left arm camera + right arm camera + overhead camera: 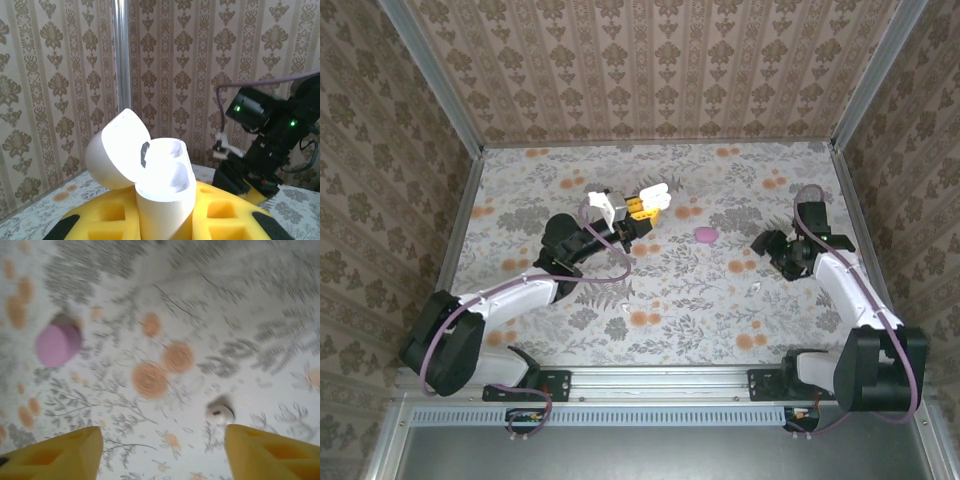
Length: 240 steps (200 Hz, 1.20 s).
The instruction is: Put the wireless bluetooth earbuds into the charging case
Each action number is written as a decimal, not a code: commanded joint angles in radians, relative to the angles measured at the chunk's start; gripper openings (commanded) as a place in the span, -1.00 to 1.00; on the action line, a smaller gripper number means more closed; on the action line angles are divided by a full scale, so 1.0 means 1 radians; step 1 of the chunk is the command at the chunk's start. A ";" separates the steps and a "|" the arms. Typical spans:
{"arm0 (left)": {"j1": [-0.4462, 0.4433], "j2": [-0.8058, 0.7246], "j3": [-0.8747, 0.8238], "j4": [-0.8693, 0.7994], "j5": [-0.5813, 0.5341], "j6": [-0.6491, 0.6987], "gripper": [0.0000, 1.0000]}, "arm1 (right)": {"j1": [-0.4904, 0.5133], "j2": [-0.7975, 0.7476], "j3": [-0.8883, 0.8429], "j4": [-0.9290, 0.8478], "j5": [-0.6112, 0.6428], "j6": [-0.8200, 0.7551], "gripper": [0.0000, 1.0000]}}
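My left gripper (638, 208) is shut on a white charging case (162, 195) and holds it upright above the table, between yellow fingers (230, 220). Its lid (116, 150) is flipped open to the left, and both wells look empty. Two tiny white earbuds lie on the flowered table, seen in the top view as specks. My right gripper (160, 455) hovers low over the table and is open. One bud sits just above its right fingertip (272, 452), not between the fingers. In the top view the right gripper (782, 258) is at mid right.
A pink pebble-shaped object (57, 344), much bigger than the buds, rests on the table between the arms (705, 234). The right arm (265, 145) shows beyond the case. Patterned walls enclose the table (660, 300) on three sides.
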 commanded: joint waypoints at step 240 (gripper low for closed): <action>0.007 0.009 0.009 0.039 -0.001 0.010 -0.72 | 0.160 0.431 0.140 -0.179 0.191 -0.285 -0.21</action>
